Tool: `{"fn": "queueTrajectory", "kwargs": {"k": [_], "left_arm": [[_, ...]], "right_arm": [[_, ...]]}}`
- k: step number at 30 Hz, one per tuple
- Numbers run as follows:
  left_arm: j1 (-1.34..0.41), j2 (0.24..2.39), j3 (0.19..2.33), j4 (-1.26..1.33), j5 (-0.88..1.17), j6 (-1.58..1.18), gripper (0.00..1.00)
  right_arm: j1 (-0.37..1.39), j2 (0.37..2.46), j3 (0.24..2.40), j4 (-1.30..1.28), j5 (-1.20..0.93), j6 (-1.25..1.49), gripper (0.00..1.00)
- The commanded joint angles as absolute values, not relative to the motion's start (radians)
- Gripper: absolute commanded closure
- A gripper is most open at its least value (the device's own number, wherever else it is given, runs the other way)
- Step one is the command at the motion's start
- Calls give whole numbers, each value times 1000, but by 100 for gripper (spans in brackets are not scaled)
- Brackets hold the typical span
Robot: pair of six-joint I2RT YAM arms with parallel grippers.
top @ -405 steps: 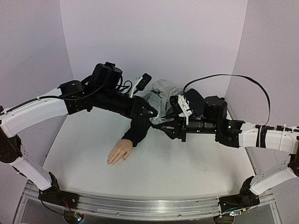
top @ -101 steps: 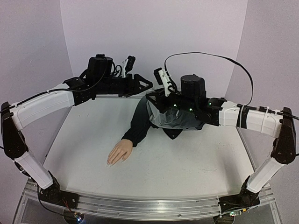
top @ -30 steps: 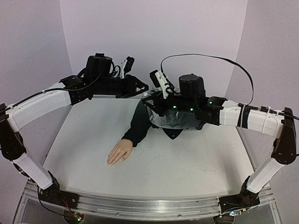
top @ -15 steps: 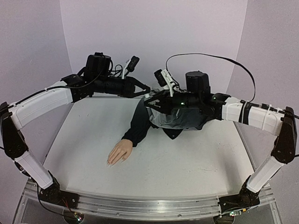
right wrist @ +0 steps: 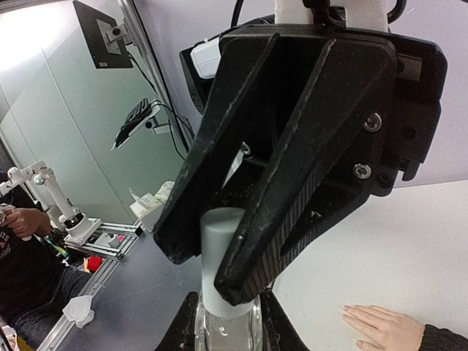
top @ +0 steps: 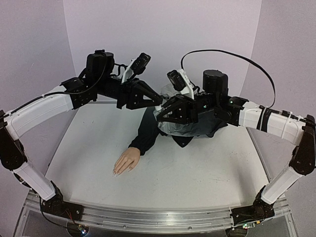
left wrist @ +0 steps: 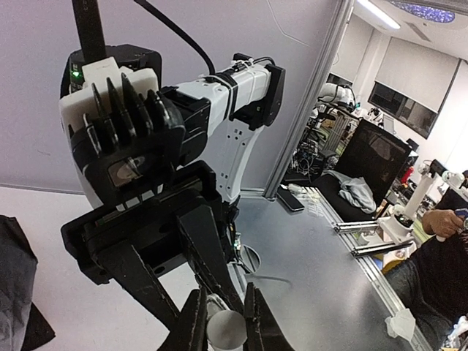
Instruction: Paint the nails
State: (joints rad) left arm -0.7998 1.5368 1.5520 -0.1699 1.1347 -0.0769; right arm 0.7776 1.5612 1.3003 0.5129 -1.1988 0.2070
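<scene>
**Nails** point(top: 116, 173): pale tips on the mannequin hand point(top: 126, 161). I see the hand lying flat on the table point(top: 207, 173), lower left of centre in the overhead view, with its fingers pointing toward the bottom left. The right wrist view catches the same fingers in its lower right corner. Neither gripper is near them.

**Sleeve** point(top: 146, 129): dark. It runs from the wrist up and to the right, and ends under a grey cloth point(top: 190, 127) at mid-frame.

**Bottle** point(right wrist: 226, 333): small and clear, upright at the bottom centre of the right wrist view. The right gripper point(right wrist: 225, 338) pinches it, one finger on each side of the glass.

**Cap** point(right wrist: 218, 252): a white cylinder sitting on the bottle's neck. The left gripper point(left wrist: 223, 323) pinches it, its black fingers clamped on both sides. In the left wrist view it shows as a pale round knob at the bottom centre. I cannot tell whether it is loosened.

**Meeting point:** the two grippers meet tip to tip in the air, upper centre of the overhead view. They are above the cloth's left edge and well apart from the nails.
</scene>
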Motion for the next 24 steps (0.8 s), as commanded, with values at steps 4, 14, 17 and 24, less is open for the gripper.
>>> {"fn": "queueTrajectory", "kwargs": {"k": [4, 14, 17, 24], "left_arm": [[-795, 1443, 1524, -176, 690, -192, 32], [-795, 1425, 1521, -333, 242, -557, 30], [-795, 1442, 1515, -320, 239, -610, 35], [-803, 1471, 1521, -259, 272, -606, 31]], "right_arm": [[781, 1514, 1292, 539, -863, 81, 100], [782, 1560, 1287, 530, -505, 79, 100], [782, 1571, 1291, 537, -464, 86, 100], [787, 1577, 1292, 532, -459, 83, 100]]}}
